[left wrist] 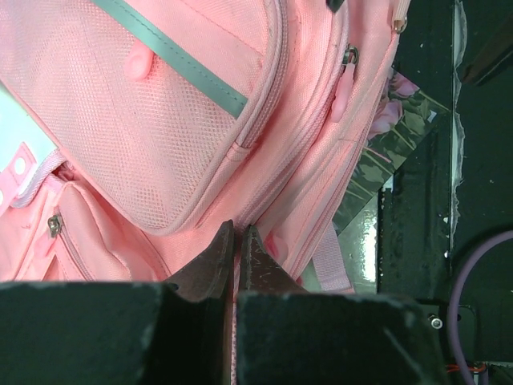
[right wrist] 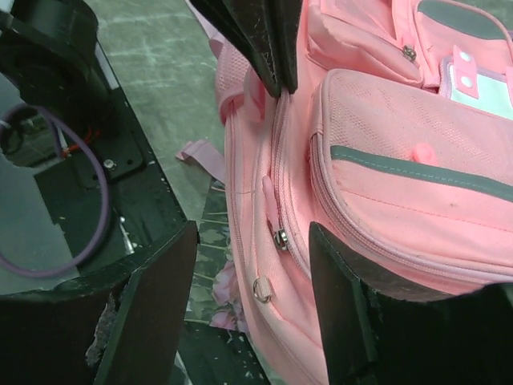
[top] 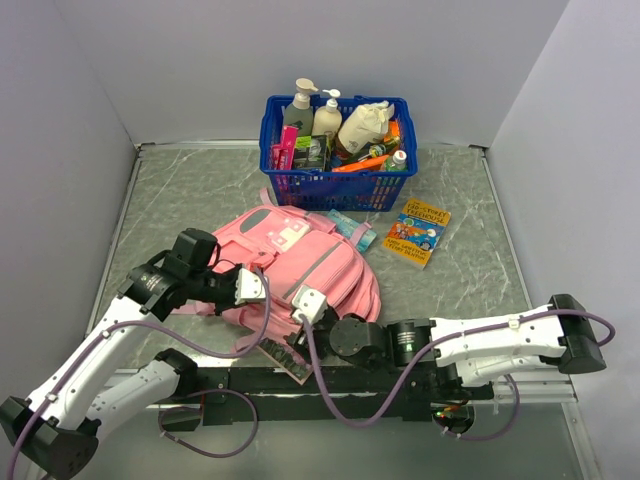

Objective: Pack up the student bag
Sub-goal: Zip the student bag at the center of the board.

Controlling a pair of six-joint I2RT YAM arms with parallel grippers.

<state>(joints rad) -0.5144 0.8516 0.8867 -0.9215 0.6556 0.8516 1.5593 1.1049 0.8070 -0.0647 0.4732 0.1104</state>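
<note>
1 student bag (top: 300,262), 1 blue basket (top: 335,185) of bottles, 1 book (top: 418,232), 2 grippers. The bag lies flat just on the near side of the basket, and the book lies by the basket's near right corner. At the bag's edge farthest from the basket, the left gripper (left wrist: 239,245) is pressed together, pinching pink fabric. The right gripper (right wrist: 252,237) stands spread astride 1 side zip pull (right wrist: 280,237).

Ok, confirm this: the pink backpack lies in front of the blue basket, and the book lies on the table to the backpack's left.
Wrong side. In the top view the book lies on the table to the right of the backpack. The backpack does lie in front of the blue basket.
</note>
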